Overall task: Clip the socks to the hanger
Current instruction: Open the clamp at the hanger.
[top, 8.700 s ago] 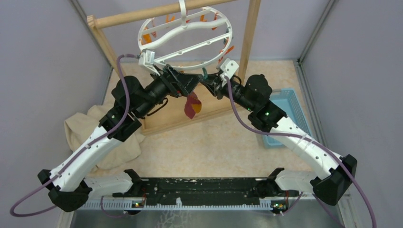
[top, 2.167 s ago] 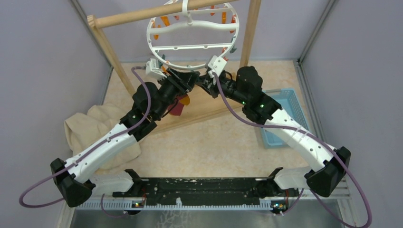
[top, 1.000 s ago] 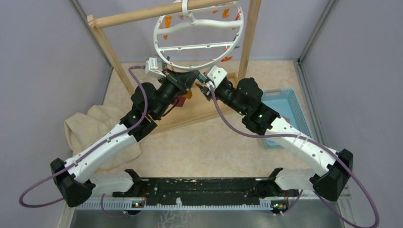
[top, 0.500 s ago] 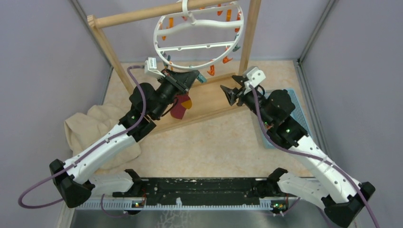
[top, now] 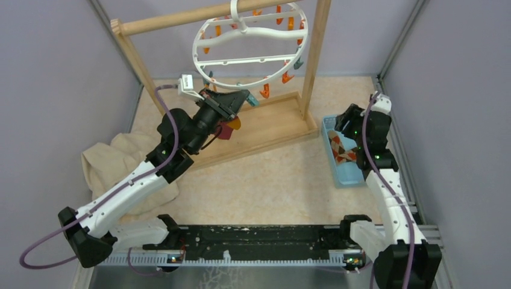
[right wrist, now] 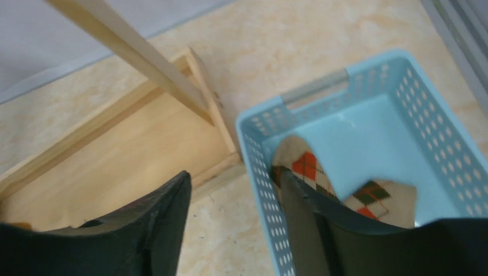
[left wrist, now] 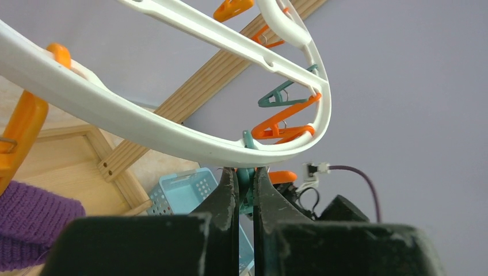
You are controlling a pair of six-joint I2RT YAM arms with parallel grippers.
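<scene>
The white ring hanger [top: 250, 79] hangs by its hook from the wooden rail, with orange and teal clips along its rim. My left gripper [top: 243, 97] is at the ring's near edge, shut on a teal clip [left wrist: 246, 179] just below the rim [left wrist: 172, 137]. The maroon-purple sock [top: 224, 130] with an orange tip dangles beside that gripper, under an orange clip [left wrist: 20, 135]. The tan argyle sock [right wrist: 308, 168] lies in the blue basket [right wrist: 313, 92]. My right gripper [right wrist: 236, 187] hovers open over the basket's left wall [top: 330, 144], holding nothing.
The wooden stand's base [top: 265, 123] and right post [top: 316, 54] sit between hanger and basket. A large beige cloth [top: 108, 162] is heaped at the left. Purple-grey walls close in on both sides.
My right arm has swung away from the hanger to the right, over the blue basket, and its jaws have opened wider. The left gripper stays shut at the ring's edge.
</scene>
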